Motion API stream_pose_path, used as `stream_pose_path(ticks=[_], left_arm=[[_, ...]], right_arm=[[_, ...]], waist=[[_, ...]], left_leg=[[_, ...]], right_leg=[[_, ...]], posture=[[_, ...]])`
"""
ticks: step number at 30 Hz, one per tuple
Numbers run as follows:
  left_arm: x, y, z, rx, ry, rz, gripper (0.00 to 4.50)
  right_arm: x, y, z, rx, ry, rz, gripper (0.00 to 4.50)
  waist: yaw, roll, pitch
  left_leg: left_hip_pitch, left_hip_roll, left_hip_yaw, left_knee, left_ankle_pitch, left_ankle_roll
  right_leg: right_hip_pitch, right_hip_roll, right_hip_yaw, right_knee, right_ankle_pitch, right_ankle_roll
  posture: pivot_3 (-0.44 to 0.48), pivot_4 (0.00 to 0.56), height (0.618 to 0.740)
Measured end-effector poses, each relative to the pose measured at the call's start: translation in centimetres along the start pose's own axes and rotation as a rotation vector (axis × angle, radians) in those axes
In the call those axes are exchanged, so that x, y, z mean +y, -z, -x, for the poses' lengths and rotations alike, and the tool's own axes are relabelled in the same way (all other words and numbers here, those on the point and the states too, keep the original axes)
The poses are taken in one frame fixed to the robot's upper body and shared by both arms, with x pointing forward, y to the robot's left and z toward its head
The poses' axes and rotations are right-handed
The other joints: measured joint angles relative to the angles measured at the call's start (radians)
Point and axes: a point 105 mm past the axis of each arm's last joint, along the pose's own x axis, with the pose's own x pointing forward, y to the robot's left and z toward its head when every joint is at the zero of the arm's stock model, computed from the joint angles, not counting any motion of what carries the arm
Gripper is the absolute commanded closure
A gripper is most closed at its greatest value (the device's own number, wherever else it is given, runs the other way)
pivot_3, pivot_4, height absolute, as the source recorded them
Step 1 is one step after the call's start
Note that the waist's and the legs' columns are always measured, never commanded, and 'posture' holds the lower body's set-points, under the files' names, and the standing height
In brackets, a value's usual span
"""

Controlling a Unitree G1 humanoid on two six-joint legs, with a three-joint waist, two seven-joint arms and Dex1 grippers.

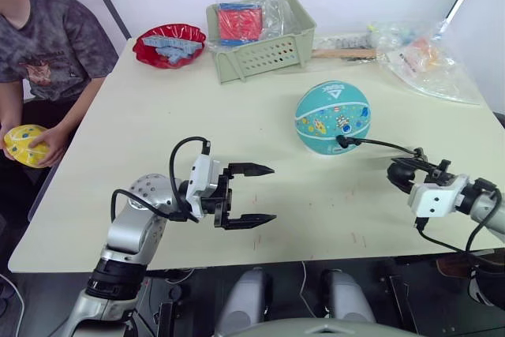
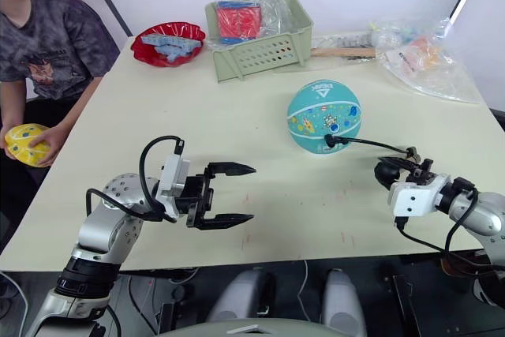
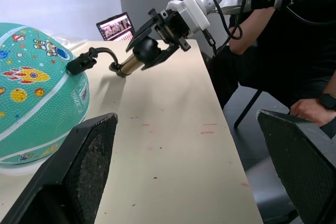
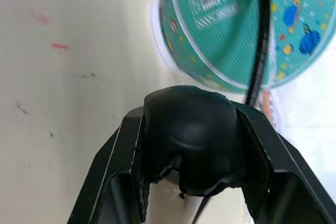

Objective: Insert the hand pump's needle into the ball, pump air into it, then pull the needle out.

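The teal ball [image 1: 332,114] with white seams and cartoon prints rests on a white ring at the table's middle right. The needle's small black fitting [image 1: 342,141] sits against the ball's near side; the pin itself is hidden. A thin black hose [image 1: 383,144] runs from it to the gold hand pump [image 3: 128,66]. My right gripper [image 1: 406,170] is shut on the pump's black end [image 4: 189,140], near the table's right front. My left gripper [image 1: 264,193] is open and holds nothing, hovering over the table left of and nearer than the ball.
At the back stand a green basket [image 1: 260,37], a red bowl [image 1: 169,43], a wooden-handled tool [image 1: 343,54] and plastic bags [image 1: 426,57]. A person at the left edge holds a yellow ball [image 1: 24,144]. Another person [image 3: 294,51] sits to the right.
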Motion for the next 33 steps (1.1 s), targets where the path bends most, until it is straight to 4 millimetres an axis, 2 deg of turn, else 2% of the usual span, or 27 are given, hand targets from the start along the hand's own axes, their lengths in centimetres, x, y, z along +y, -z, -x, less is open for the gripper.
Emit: stream_pose_path(ticks=[8, 18, 22, 25, 28, 32, 33], left_arm=[[-0.1, 0.6, -0.6, 0.001, 0.02, 0.004, 0.0], [-0.6, 1.0, -0.3, -0.003, 0.009, 0.002, 0.0], [-0.3, 1.2, -0.3, 0.013, 0.006, -0.022, 0.0], [-0.1, 1.3, -0.3, 0.013, 0.002, -0.026, 0.0], [0.0, 1.3, -0.3, 0.013, -0.004, -0.024, 0.0], [0.0, 1.3, -0.4, 0.01, -0.007, -0.026, 0.0], [0.0, 1.3, -0.4, 0.01, -0.008, -0.026, 0.0]], right_arm=[[0.3, -0.4, -3.0, -0.025, -0.139, 0.01, 2.88], [0.9, -0.1, -4.6, -0.015, -0.225, -0.065, 2.88], [2.1, 0.3, -5.2, 0.001, -0.28, -0.152, 2.88], [4.1, 0.7, -5.6, 0.015, -0.34, -0.211, 2.88], [3.9, 0.9, -5.5, 0.009, -0.324, -0.234, 1.95], [3.6, 0.6, -5.1, -0.021, -0.306, -0.233, 0.08], [3.6, 0.6, -5.0, -0.024, -0.304, -0.234, 0.08]], waist=[[-0.018, -0.001, 0.0], [-0.016, -0.004, -0.002], [-0.013, -0.004, -0.002], [-0.014, -0.003, -0.001], [-0.014, -0.003, -0.001], [-0.017, -0.003, -0.001], [-0.017, -0.003, -0.001]], left_leg=[[0.001, 0.001, 0.0, 0.0, 0.0, 0.0], [0.001, 0.001, 0.0, 0.0, 0.0, 0.0], [0.002, 0.001, 0.0, 0.0, 0.0, 0.0], [0.001, 0.0, 0.0, 0.0, 0.0, -0.001], [0.001, 0.0, 0.0, 0.0, 0.0, -0.001], [0.001, 0.0, 0.0, 0.0, 0.0, -0.001], [0.001, 0.0, 0.0, 0.0, 0.0, -0.001]], right_leg=[[0.0, 0.001, 0.0, 0.0, 0.001, 0.0], [0.001, 0.001, 0.0, 0.0, 0.001, -0.001], [0.002, 0.001, 0.0, 0.0, 0.001, -0.001], [0.001, 0.001, 0.0, 0.0, 0.001, -0.001], [0.0, 0.001, 0.001, 0.0, 0.001, -0.001], [0.0, 0.001, 0.001, 0.0, 0.001, -0.001], [0.0, 0.001, 0.001, 0.0, 0.001, -0.001]], posture=[[0.0, 0.15, 0.738], [0.0, 0.15, 0.738], [0.0, 0.15, 0.738], [0.0, 0.15, 0.738], [0.0, 0.15, 0.738], [0.0, 0.15, 0.738], [0.0, 0.15, 0.738]])
